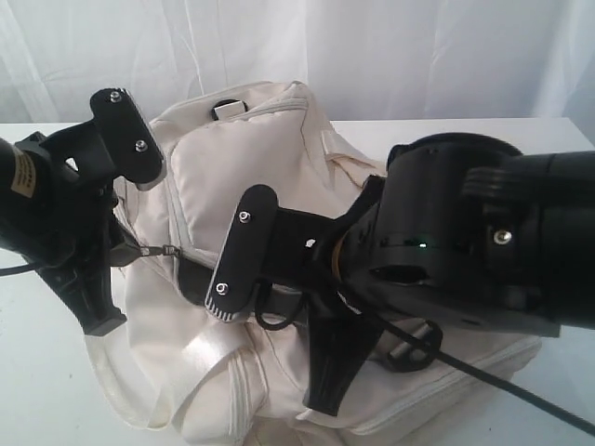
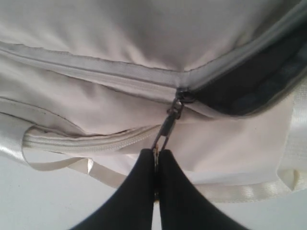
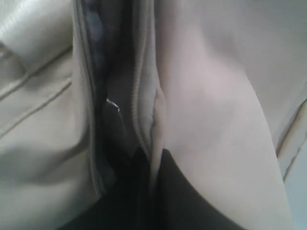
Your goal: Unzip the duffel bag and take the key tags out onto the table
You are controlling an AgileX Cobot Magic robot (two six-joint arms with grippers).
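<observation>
On the white table (image 1: 37, 372), the duffel bag (image 1: 251, 163) sits right under both arms, zip partly open so the dark lining (image 2: 249, 91) shows. The left gripper (image 2: 156, 154) is pinched tight on the zipper pull (image 2: 169, 125). The right gripper (image 3: 152, 160) is clamped on the bag's fabric edge beside the opening, its bulky arm blocking much of the right side of the exterior view.
</observation>
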